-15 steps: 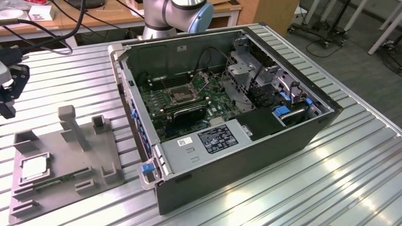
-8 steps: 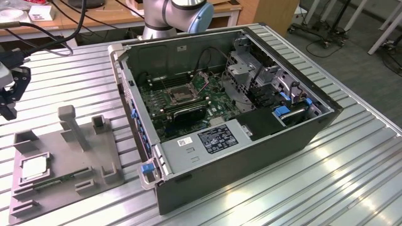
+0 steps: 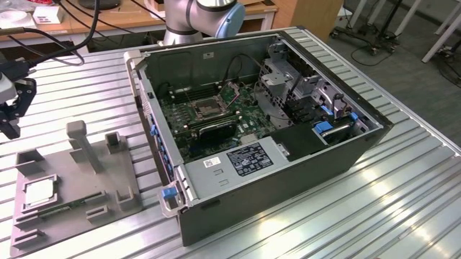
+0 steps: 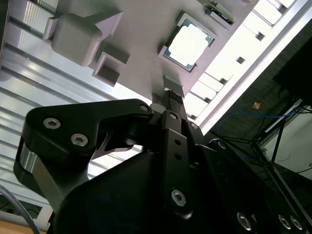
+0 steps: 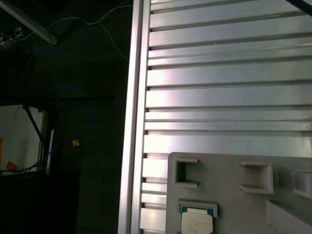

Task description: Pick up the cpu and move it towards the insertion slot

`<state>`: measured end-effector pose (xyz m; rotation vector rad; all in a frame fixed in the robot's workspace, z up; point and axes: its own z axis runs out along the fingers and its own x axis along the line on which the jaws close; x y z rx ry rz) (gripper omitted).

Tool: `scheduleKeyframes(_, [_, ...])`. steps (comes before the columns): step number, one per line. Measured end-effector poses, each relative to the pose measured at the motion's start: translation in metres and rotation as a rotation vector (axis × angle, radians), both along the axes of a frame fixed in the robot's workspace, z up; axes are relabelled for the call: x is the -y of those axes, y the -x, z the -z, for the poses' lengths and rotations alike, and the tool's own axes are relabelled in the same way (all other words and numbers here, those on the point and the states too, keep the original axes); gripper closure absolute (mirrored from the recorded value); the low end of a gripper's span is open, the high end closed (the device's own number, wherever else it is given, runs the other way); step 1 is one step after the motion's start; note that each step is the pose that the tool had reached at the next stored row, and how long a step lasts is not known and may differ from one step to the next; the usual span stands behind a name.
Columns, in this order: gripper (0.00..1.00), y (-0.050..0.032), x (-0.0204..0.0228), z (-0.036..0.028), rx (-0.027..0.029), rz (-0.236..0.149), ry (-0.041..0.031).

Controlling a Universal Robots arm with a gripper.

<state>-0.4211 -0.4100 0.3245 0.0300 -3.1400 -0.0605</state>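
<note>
The cpu (image 3: 40,191), a small silvery square chip, lies flat in a recess of the grey fixture plate (image 3: 108,186) at the exterior view's lower left. It also shows in both wrist views, as the cpu (image 4: 189,43) and the cpu (image 5: 197,222). My black gripper (image 3: 11,116) hangs in the air at the exterior view's far left edge, above the table and beyond the plate's far end, apart from the chip. It holds nothing that I can see. The insertion slot (image 3: 205,108), a square socket with a metal frame, sits on the green board inside the open computer case (image 3: 288,178).
Upright grey posts (image 3: 79,143) rise from the fixture plate, and a narrow green circuit strip (image 3: 65,208) lies beside the chip. The ribbed aluminium table (image 5: 229,73) ends at an edge with dark floor and cables beyond. The arm's base (image 3: 183,21) stands behind the case.
</note>
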Motion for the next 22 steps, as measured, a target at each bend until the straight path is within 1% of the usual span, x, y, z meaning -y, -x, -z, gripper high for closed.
scheduleKeyframes(5, [0.90,0.0000,0.0000,0.0003,0.0001,0.000,-0.0001])
scheduleKeyframes(12, [0.90,0.0000,0.0000,0.0033,0.0000,0.000,-0.0001])
scheduleKeyframes(22, [0.90,0.0000,0.0000,0.0035,0.0000,0.000,0.0000])
